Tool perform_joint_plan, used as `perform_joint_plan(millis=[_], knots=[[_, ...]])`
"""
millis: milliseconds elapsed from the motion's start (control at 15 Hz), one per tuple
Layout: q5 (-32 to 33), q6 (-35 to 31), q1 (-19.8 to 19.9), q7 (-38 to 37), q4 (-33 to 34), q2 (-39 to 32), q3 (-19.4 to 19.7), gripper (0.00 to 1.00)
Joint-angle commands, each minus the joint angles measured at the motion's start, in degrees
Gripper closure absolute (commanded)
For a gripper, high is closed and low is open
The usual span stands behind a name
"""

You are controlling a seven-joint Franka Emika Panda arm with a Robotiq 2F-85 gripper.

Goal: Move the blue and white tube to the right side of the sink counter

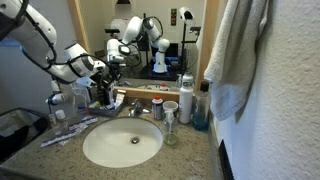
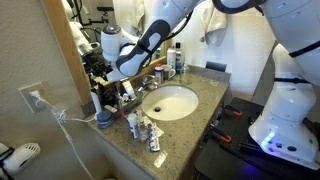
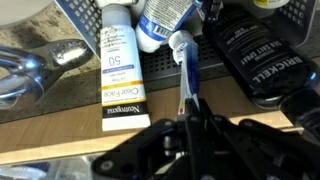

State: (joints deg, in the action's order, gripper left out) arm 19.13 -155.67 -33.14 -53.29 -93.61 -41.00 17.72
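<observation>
In the wrist view the blue and white tube (image 3: 184, 68) stands in the grey basket, white cap pointing away from me. My gripper (image 3: 188, 108) is shut on its blue end. In both exterior views the gripper (image 1: 100, 88) (image 2: 117, 84) sits low among the toiletries at the back of the sink counter (image 1: 198, 152) (image 2: 216, 96), beside the chrome faucet (image 1: 135, 108). The tube is too small to make out in those views. The oval white basin (image 1: 122, 143) (image 2: 172, 102) lies in front.
A white Neutrogena tube (image 3: 118, 72), a black Brickell bottle (image 3: 250, 60) and a blue-white bottle (image 3: 165, 18) crowd the tube. Cups and a blue bottle (image 1: 200, 115) stand by the towel (image 1: 235, 50). Small tubes and sticks (image 2: 145, 130) lie on the counter's other end.
</observation>
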Motion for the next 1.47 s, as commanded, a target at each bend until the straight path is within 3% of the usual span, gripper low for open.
perform_joint_plan(millis=[0,333,533,1067,1133,1400], knots=[[4.67,-2.11,-3.71,-6.14,-2.59,3.41,3.63,0.99],[12.09,-1.81,-8.45,-15.90,-6.10,7.42,7.89,0.99],[15.93,-1.80,-9.31,-21.61,-9.98,11.07,8.48,0.99],[31.99,0.21,-5.25,-40.16,-23.10,25.15,4.68,0.99],[31.72,-0.36,-9.08,-41.36,-25.52,26.63,9.26,0.99],[38.88,4.45,-10.37,-49.84,-33.36,35.74,12.30,0.99]])
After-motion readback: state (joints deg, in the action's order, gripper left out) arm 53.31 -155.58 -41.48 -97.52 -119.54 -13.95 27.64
